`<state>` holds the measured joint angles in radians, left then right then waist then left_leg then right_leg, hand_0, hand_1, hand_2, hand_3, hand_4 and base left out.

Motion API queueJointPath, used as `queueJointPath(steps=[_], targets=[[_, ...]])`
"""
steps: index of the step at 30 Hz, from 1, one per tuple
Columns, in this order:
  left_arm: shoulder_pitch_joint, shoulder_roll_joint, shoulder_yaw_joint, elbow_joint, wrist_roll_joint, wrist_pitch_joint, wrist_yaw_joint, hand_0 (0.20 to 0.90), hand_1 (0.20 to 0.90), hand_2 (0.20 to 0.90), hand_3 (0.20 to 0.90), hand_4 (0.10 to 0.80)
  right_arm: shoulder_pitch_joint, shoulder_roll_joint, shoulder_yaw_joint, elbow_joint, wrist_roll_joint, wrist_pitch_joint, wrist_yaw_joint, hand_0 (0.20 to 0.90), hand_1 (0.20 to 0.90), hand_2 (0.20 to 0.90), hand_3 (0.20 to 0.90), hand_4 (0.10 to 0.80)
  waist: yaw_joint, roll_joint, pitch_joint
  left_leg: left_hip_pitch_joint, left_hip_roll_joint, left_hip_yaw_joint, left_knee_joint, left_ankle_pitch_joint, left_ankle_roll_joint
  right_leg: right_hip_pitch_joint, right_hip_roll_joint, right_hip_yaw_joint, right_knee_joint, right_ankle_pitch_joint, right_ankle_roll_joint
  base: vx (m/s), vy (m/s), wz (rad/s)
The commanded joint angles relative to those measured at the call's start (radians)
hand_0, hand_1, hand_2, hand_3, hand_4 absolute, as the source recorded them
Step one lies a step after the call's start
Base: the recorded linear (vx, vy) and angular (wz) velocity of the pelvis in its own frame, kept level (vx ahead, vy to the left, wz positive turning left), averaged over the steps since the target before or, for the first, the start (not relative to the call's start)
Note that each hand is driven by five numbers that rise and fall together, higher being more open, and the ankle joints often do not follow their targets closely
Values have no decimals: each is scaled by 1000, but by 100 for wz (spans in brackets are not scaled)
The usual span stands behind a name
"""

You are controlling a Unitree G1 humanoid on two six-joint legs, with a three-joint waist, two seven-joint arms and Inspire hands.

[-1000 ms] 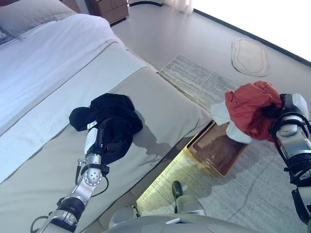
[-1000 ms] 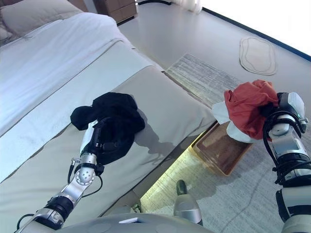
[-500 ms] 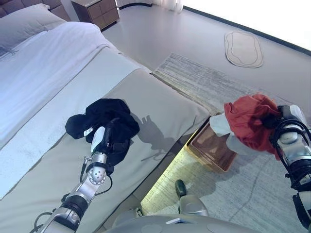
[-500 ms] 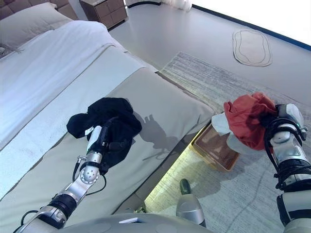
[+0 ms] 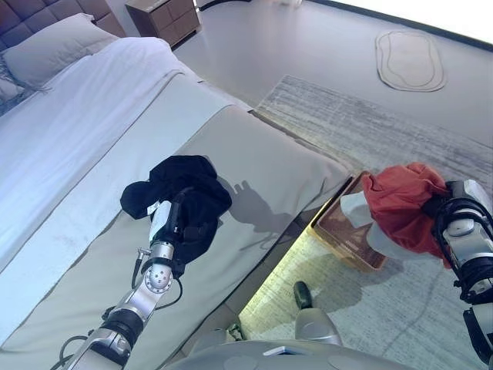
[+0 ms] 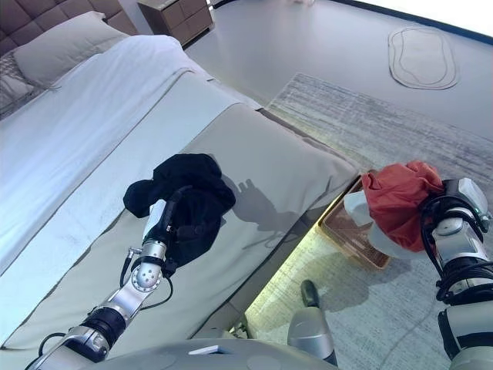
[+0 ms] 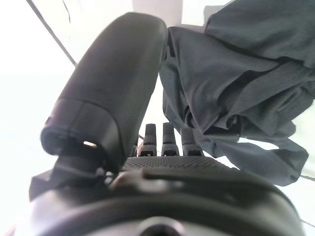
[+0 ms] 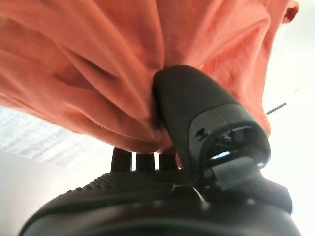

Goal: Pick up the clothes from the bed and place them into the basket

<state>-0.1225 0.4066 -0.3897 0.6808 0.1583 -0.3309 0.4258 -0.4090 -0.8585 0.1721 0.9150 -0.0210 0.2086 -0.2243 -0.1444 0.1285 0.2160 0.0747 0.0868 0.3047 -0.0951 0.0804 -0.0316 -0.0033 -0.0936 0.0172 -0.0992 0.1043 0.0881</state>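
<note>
A black garment (image 5: pixel 181 189) lies bunched on the grey foot of the bed (image 5: pixel 262 169). My left hand (image 5: pixel 179 223) hovers over its near side, and in the left wrist view the dark cloth (image 7: pixel 231 88) lies beyond the open fingers. My right hand (image 5: pixel 456 223) is shut on a red garment (image 5: pixel 400 210), with the thumb pressed into the folds (image 8: pixel 98 64). A white cloth (image 5: pixel 360 225) hangs beneath the red one. The bundle hovers over the right end of the brown woven basket (image 5: pixel 337 231) on the floor beside the bed.
A grey rug (image 5: pixel 347 127) spreads under the basket and along the bed. An oval mat (image 5: pixel 410 60) lies on the far floor. A wooden nightstand (image 5: pixel 162 14) and a pillow (image 5: pixel 46 55) are at the bed's head. White sheet covers the bed's far half.
The camera has shifted. My right hand has lowered the red garment closer over the basket. The left hand stays above the black garment.
</note>
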Motion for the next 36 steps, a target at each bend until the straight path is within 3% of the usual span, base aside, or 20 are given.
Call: queueJointPath(steps=[1,15,23,36], targets=[[-100,44,-4,-55,2,-91,38,900,900,900,900,800,-164,-67,17,26,-43,-81,-94,900,900,900,900,800,21,-70,-22,65,16,-44,8,-115,-39,15,-15,-19,19,-33,7,0,0,0],[-95,47,-6,-48,-2,-100,25,900,900,900,900,800,-150,-62,8,36,-61,-75,-97,900,900,900,900,800,32,-81,-40,68,19,-53,8,-114,-40,29,-13,-33,18,-37,6,2,-1,1],[-89,45,-9,-41,-11,-94,36,900,900,900,900,800,-179,-61,44,-30,-101,-118,-96,900,900,900,900,800,55,-94,-47,62,20,-85,8,-107,-39,41,-14,-47,18,-40,1,3,1,5],[-81,40,15,-27,12,-62,123,900,900,900,900,800,-399,58,314,-232,-224,-128,-104,900,900,900,900,800,176,-130,-47,12,2,-185,8,-90,-32,54,-38,-146,20,-57,-12,-18,-2,18]])
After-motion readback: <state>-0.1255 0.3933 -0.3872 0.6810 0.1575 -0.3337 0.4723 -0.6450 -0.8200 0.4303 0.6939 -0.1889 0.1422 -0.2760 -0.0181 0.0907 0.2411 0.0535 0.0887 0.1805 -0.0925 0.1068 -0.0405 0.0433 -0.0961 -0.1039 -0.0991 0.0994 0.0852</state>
